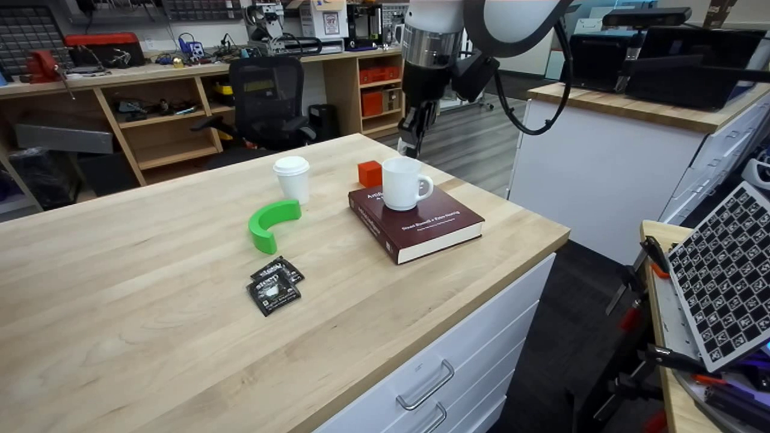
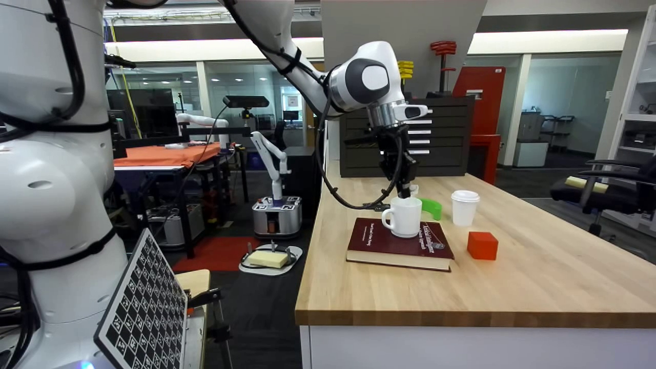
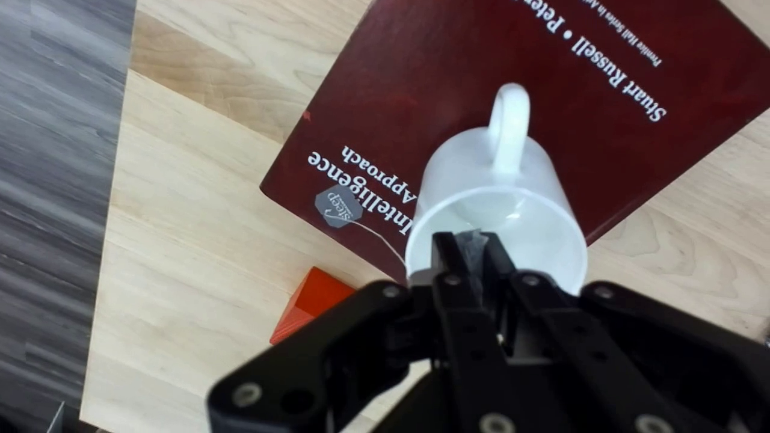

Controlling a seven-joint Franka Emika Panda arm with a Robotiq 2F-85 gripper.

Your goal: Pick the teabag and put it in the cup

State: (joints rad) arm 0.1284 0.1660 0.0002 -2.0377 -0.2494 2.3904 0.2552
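Note:
The squat white mug (image 1: 402,183) stands upright on the maroon book in both exterior views (image 2: 405,218). In the wrist view the mug (image 3: 541,234) is below the fingertips, opening facing up. My gripper (image 3: 468,237) is shut on the pale grey teabag (image 3: 474,255), which shows between the two fingers over the mug opening. A thin string leads to a grey hexagonal tag (image 3: 338,206) over the book, outside the mug. In both exterior views the gripper (image 1: 410,147) (image 2: 404,191) is at about rim height. I cannot tell whether the teabag is inside the rim.
The maroon book (image 1: 439,222) lies under the mug. An orange-red cube (image 2: 482,245) is beside it. A taller lidded white cup (image 1: 293,178), a green arch (image 1: 272,220) and black packets (image 1: 275,288) are farther along. The table edge (image 1: 511,258) is near the book.

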